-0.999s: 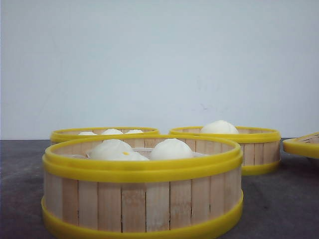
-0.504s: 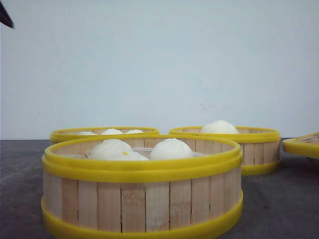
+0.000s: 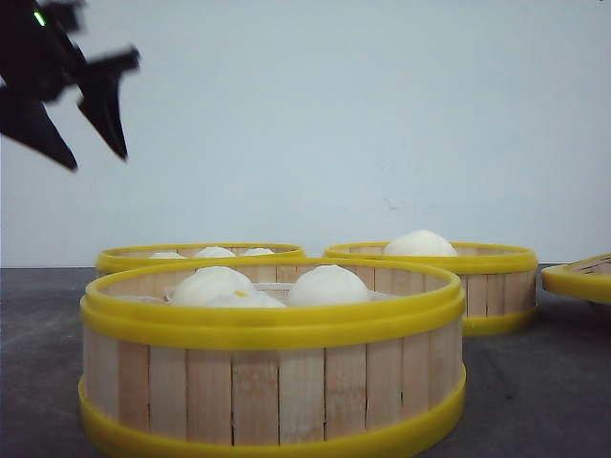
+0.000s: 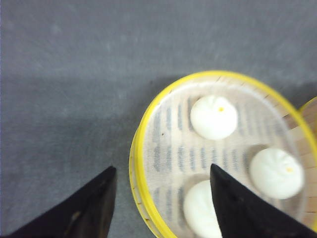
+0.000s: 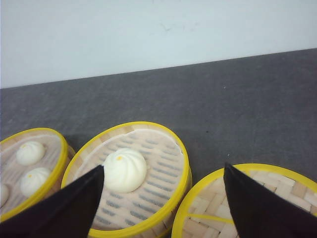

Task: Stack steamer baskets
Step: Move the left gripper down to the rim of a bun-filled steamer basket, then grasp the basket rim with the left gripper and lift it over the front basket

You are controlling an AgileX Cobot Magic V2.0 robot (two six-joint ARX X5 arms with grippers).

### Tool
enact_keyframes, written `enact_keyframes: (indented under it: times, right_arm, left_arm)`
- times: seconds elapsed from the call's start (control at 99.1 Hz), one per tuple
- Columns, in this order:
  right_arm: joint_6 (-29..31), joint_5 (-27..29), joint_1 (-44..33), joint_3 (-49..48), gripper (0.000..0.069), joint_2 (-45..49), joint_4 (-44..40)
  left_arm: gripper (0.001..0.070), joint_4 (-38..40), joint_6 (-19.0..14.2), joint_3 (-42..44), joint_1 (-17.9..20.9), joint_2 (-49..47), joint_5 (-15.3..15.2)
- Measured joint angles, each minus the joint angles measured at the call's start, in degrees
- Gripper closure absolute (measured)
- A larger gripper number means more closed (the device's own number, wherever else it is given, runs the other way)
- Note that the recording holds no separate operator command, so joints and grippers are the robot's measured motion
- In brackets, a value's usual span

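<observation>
Three steamer baskets [image 3: 274,353]; lid [image 3: 579,278] rightward, left end effector [image 3: 95,153] overhead.

Two black fingertips [image 5: 64,208] of the right gripper [image 5: 163,206] are seen spread wide apart, with nothing held between them. A steamer basket with one white bun [image 5: 133,176] is positioned between the fingertips on the dark grey table [image 5: 237,109]. A second steamer basket [image 5: 29,168], containing several buns, is located just beside it. A woven yellow-rimmed lid [image 5: 213,218] is partly covered by one fingertip.
</observation>
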Motion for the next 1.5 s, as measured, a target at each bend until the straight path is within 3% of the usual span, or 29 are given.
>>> enact_keyframes:
  times: [0.222, 0.444, 0.706, 0.868, 0.999, 1.13, 1.503]
  right_arm:
    - [0.00, 0.00, 0.31, 0.00, 0.0214, 0.11, 0.02]
    - [-0.02, 0.00, 0.31, 0.00, 0.0214, 0.11, 0.00]
    - [-0.02, 0.00, 0.31, 0.00, 0.0214, 0.11, 0.02]
    - [-0.02, 0.00, 0.31, 0.00, 0.0214, 0.11, 0.02]
    - [-0.02, 0.00, 0.31, 0.00, 0.0214, 0.11, 0.02]
    - [-0.02, 0.00, 0.31, 0.00, 0.0214, 0.11, 0.02]
    - [-0.94, 0.02, 0.33, 0.00, 0.0214, 0.11, 0.02]
  left_arm:
    - [0.0462, -0.66, 0.90, 1.97, -0.26, 10.34, -0.07]
    - [0.0479, -0.61, 1.03, 1.97, -0.31, 15.56, -1.84]
    - [0.0482, 0.92, 1.09, 1.99, -0.31, 16.28, -3.63]
    - [0.0577, 1.11, 1.18, 1.99, -0.46, 16.31, -3.50]
    - [0.0602, 1.07, 1.18, 2.10, -0.70, 16.39, -3.50]
    - [0.0669, 1.09, 0.22, 2.10, -0.90, 16.39, -3.91]
    - [0.0682, -0.24, -1.51, 5.11, -0.68, 16.61, -3.78]
